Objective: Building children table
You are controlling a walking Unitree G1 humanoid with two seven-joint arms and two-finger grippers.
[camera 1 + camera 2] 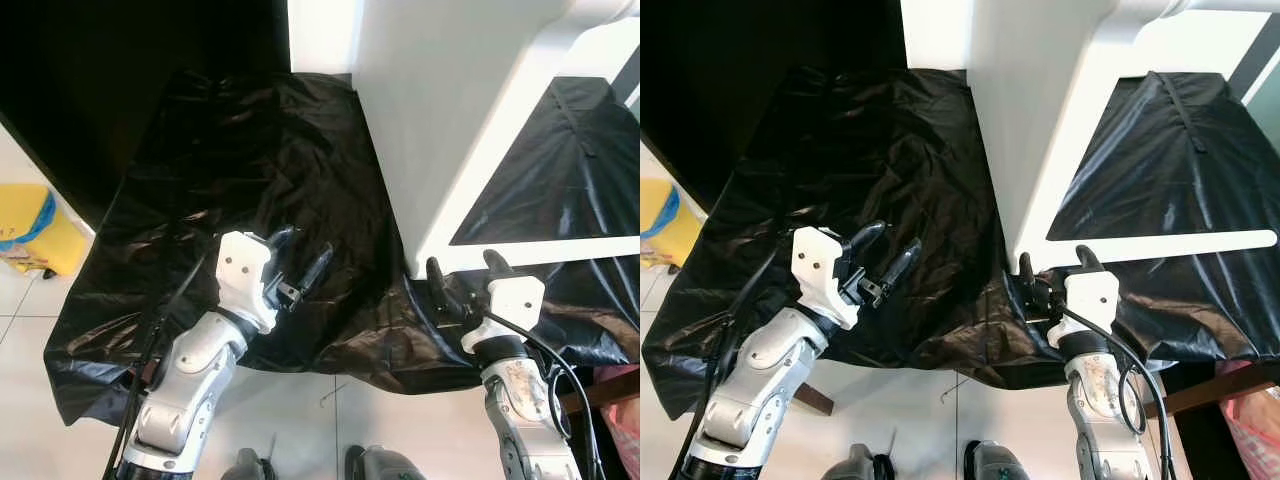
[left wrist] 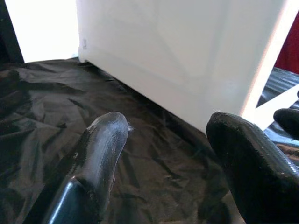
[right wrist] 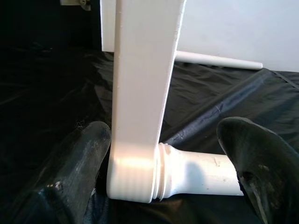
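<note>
Surface: black plastic sheet (image 1: 250,190), crinkled, draped over a desk; its edges hang down toward the white tile floor (image 1: 300,420).
Table part: white children's table (image 1: 450,120) lying on its side on the sheet, flat top panel upright, frame rail rising upright from the near corner.
Leg: white round table leg (image 3: 196,173) screwed into the corner of the frame at the near lower end, lying just above the sheet. A second white leg (image 3: 219,60) lies farther back on the sheet.
Left hand: left hand (image 1: 300,265) hovers over the sheet, just left of the table panel, fingers spread apart, holding nothing. In the left wrist view the panel's edge sits beyond the fingertips (image 2: 107,135), not touching.
Right hand: right hand (image 1: 462,272) at the near corner of the frame, fingers wide apart on either side of the leg joint; whether the pads touch it I cannot tell.
Floor items: yellow object (image 1: 30,235) at far left on the tiles.
</note>
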